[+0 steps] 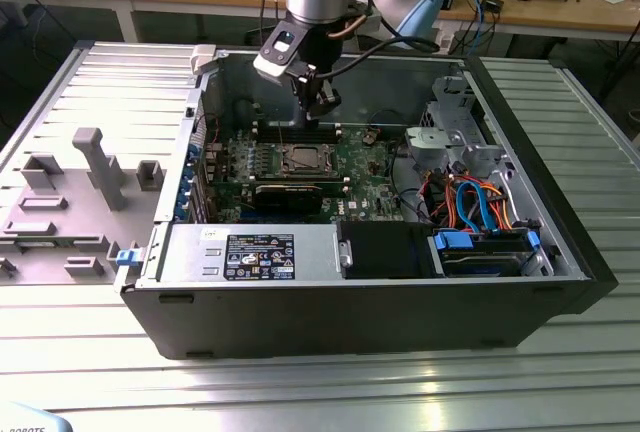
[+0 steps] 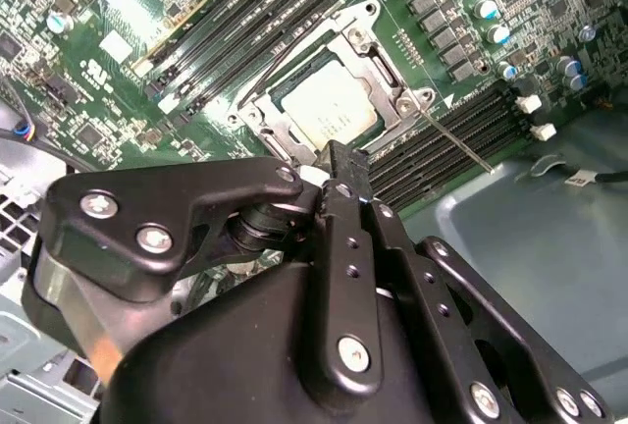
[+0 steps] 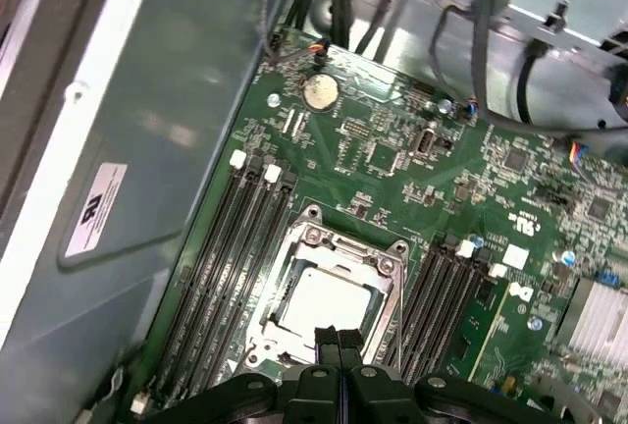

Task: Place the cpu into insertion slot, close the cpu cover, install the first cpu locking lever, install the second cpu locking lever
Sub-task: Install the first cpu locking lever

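The gripper [image 3: 334, 338] hangs just above the cpu [image 3: 324, 298], its fingers [image 3: 323, 339] pressed together with nothing between them. The cpu lies flat in the insertion slot [image 2: 263, 113] on the green motherboard [image 3: 412, 169] (inside the open computer case [image 1: 350, 322]), framed by the cpu cover [image 3: 391, 269] lying down around it.

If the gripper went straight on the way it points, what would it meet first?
Probably the cpu cover, at its rim along the edge of the cpu. The gripper lines up over that rim in both wrist views, but the gap above it is hard to judge.
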Controlling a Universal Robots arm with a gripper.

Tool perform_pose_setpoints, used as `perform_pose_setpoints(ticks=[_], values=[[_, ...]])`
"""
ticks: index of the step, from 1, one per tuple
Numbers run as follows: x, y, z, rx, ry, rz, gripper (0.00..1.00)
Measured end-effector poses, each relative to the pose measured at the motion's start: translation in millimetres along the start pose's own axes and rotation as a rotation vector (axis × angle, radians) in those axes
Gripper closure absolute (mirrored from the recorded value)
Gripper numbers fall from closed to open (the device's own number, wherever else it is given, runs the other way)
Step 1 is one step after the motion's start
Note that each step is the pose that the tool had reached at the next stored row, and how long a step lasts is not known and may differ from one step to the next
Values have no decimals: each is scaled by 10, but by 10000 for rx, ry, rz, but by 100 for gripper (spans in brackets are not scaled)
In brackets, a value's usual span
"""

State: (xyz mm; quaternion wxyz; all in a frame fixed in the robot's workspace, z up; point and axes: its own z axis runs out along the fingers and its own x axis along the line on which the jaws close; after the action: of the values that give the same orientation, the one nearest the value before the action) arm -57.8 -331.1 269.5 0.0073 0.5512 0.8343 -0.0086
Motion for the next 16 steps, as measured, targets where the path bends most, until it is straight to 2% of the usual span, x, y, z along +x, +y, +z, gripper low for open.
perform_pose_setpoints(ticks=[16], values=[[-3, -2, 0, -2, -2, -98, 89]])
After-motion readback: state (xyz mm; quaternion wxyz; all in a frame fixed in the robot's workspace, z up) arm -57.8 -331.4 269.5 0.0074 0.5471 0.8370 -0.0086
